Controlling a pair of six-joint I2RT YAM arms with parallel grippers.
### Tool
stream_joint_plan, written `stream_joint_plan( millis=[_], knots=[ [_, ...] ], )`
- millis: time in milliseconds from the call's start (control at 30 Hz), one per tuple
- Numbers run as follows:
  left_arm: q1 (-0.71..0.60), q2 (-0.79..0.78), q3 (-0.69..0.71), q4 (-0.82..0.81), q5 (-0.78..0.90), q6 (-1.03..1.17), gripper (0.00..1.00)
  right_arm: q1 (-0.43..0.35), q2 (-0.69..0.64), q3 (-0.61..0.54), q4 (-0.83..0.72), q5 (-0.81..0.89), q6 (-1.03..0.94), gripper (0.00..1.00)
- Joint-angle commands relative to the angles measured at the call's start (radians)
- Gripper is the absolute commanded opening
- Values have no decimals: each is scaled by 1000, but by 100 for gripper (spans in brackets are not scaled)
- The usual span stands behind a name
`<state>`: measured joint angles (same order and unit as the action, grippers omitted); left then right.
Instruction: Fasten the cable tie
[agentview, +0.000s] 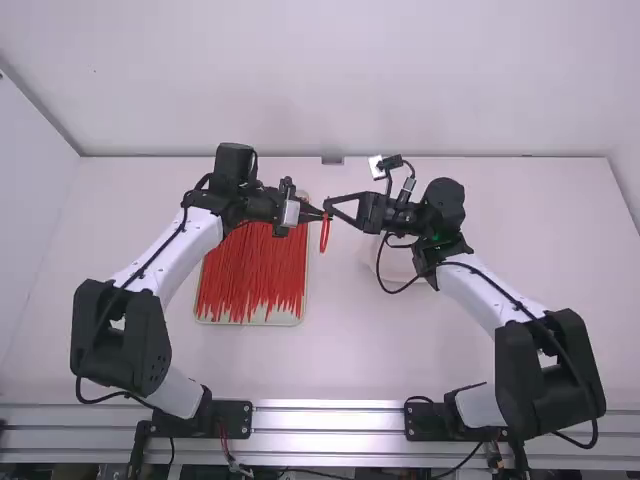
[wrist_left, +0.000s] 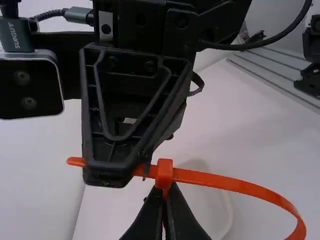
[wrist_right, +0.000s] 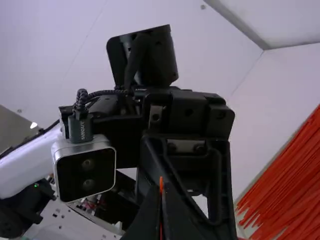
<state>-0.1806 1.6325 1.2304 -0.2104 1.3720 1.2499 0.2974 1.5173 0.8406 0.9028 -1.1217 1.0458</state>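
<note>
Pinching a cable tie (agentview: 325, 237), left gripper (agentview: 314, 212) and right gripper (agentview: 330, 208) stand tip to tip beyond the edge of the tray (agentview: 250, 321).

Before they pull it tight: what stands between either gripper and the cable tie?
Nothing visible. The left gripper pinches the cable tie at its head, the right gripper clamps the tail just beside it, and the loop hangs free in the air.
</note>
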Motion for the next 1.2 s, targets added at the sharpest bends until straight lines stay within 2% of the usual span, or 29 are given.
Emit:
stream_joint_plan(
  millis=[0,1167],
  knots=[
    [-3,-8,-13,-2,7,-15,2,6,0,29,10,-13,1,0],
    [-3,-7,-119,9,-19,-26,2,5,0,30,60,-8,6,0]
  ],
)
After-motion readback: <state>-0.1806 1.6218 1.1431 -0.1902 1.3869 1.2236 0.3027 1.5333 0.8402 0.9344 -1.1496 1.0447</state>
